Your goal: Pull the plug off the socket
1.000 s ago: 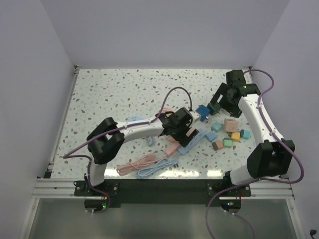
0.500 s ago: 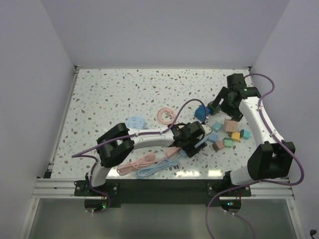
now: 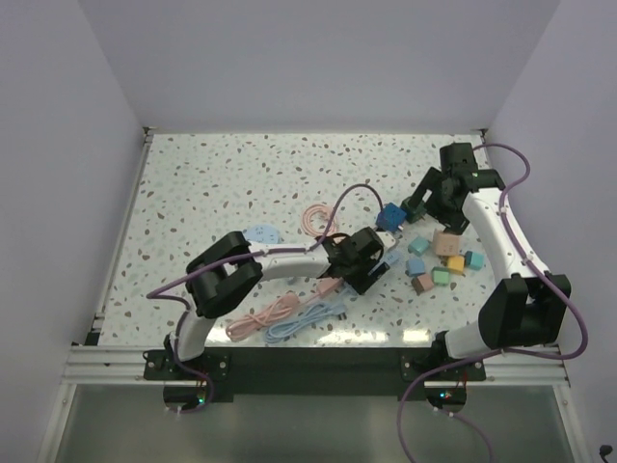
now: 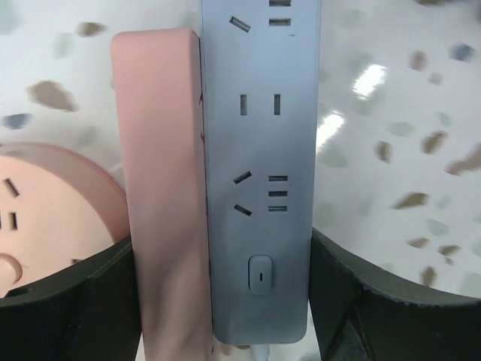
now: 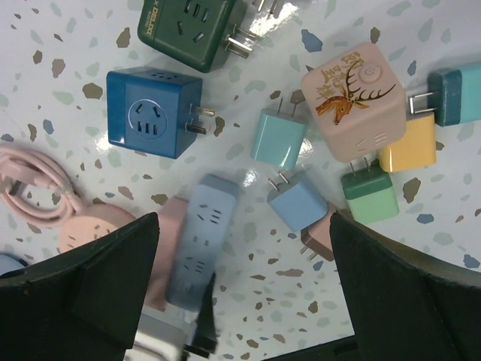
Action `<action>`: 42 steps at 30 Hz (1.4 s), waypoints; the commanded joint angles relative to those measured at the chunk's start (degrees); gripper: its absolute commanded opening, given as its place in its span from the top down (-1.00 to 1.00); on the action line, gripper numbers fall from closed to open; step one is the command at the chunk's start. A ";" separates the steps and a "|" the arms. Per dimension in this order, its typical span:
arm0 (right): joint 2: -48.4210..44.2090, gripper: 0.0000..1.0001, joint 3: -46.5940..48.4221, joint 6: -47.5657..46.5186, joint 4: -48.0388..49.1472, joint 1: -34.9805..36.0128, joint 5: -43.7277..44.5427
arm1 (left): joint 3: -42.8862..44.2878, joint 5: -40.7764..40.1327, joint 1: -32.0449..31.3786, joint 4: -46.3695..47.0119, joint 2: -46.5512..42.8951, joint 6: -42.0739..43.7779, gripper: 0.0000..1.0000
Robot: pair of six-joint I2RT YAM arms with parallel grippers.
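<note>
At the left of the counter (image 3: 193, 183) you have a pale blue disc (image 3: 260, 234) and a coiled pink cable (image 3: 315, 218). A pink cord (image 3: 262, 318) and a blue cord (image 3: 313, 320) lie side by side by the near edge. Your left gripper (image 4: 222, 263) is down at mid-counter, its jaws straddling a pink strip (image 4: 161, 188) and the blue-grey power strip (image 4: 259, 150). The two lie flat and touch along their long sides, and the power strip's outlets face up. The fingers (image 4: 98, 301) sit right at the outer sides; you cannot tell whether they press. A round pink socket (image 4: 45, 203) lies just left of the pair. Further right stand a blue cube adapter (image 5: 154, 113) and a dark green cube adapter (image 5: 199, 26), then a pink cube (image 5: 353, 94) among small coloured plugs (image 5: 299, 204). Your right gripper (image 5: 242, 248) hovers above these, jaws wide apart, holding nothing.
</note>
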 commanded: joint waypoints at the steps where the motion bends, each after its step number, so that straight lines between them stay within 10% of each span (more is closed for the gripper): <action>1: -0.41 -0.98 -0.23 -0.16 2.22 -0.32 -1.84 | -4.00 -4.48 9.16 -0.99 0.79 -0.68 0.37; 15: 2.32 -0.98 -0.58 -0.69 4.68 -0.41 -5.10 | -5.75 -10.99 38.07 -6.00 1.41 -5.78 0.92; 31: 6.63 -0.98 -0.75 -0.78 8.55 -0.32 -8.00 | -6.45 -7.57 59.62 -5.92 -0.78 -5.26 0.97; 34: 6.89 -0.98 -0.05 -1.65 10.66 -0.32 -8.00 | -8.56 -2.39 58.75 -3.28 -4.56 -4.91 0.76; 42: 0.93 -0.98 -2.32 -7.27 18.04 -0.41 -8.53 | -11.64 4.82 57.16 -1.87 -17.29 -6.13 -1.00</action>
